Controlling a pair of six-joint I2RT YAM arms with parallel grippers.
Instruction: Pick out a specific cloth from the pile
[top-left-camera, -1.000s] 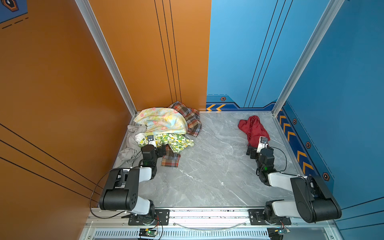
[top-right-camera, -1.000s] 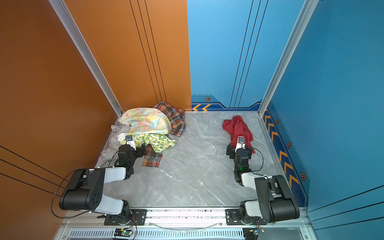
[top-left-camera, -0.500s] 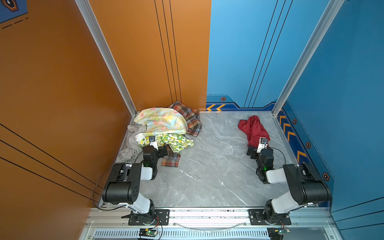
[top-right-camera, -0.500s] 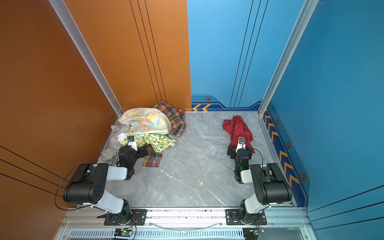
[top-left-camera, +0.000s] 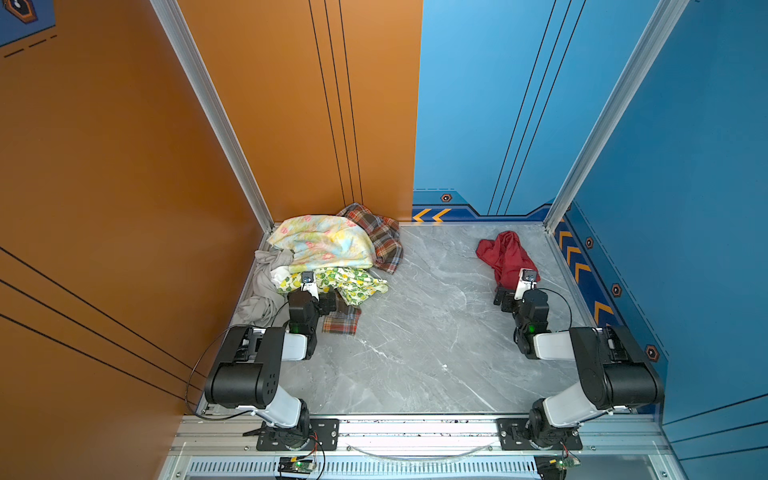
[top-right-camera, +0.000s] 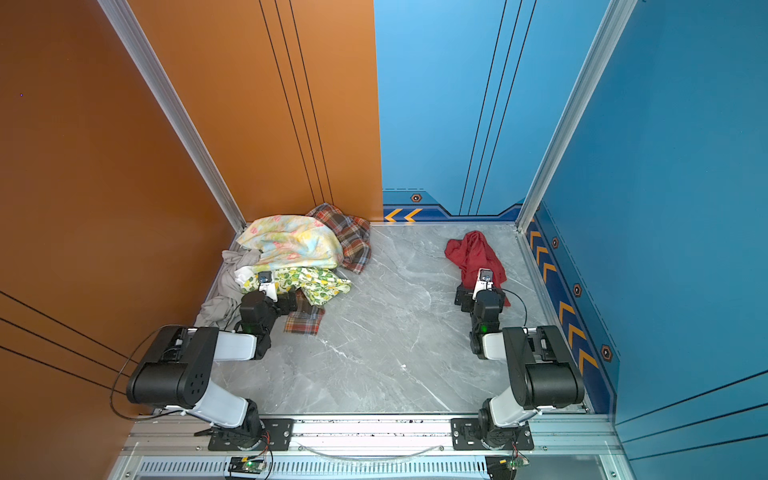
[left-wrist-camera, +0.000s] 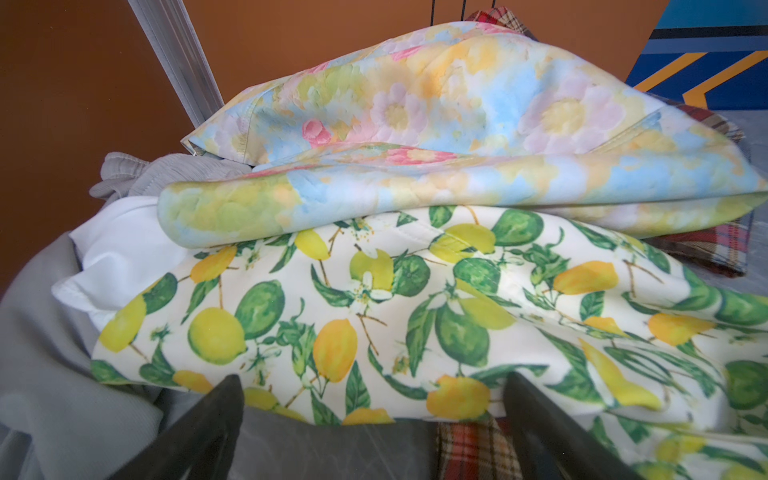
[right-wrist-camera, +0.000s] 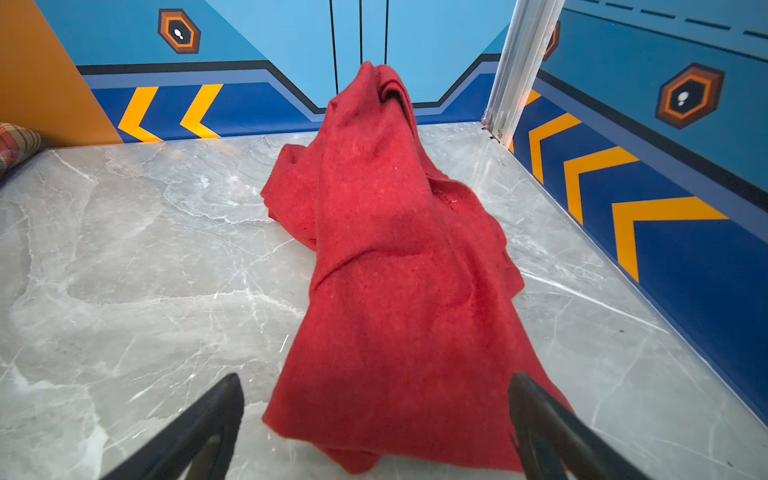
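Note:
The cloth (top-left-camera: 505, 257) (top-right-camera: 473, 255) is plain dark red and lies crumpled alone on the floor at the back right. In the right wrist view the cloth (right-wrist-camera: 399, 291) has its near edge lying between my open right gripper (right-wrist-camera: 376, 379) fingers, which stand wide apart without pinching it. The pile (top-left-camera: 328, 245) (top-right-camera: 295, 245) sits in the back left corner, with pastel floral on top, then lemon-print, plaid and grey fabrics. My left gripper (left-wrist-camera: 374, 380) is open at the pile's (left-wrist-camera: 415, 166) near edge, holding nothing.
A small plaid piece (top-left-camera: 343, 320) (left-wrist-camera: 473, 449) lies on the grey marble floor (top-left-camera: 415, 332) by the left gripper. Orange wall (top-left-camera: 124, 208) on the left, blue wall (top-left-camera: 685, 208) on the right, close to the red cloth. Aluminium posts stand in the back corners.
Both arms' rear links have folded in toward their bases. The grippers have hardly shifted and stay open. No cloth has moved.

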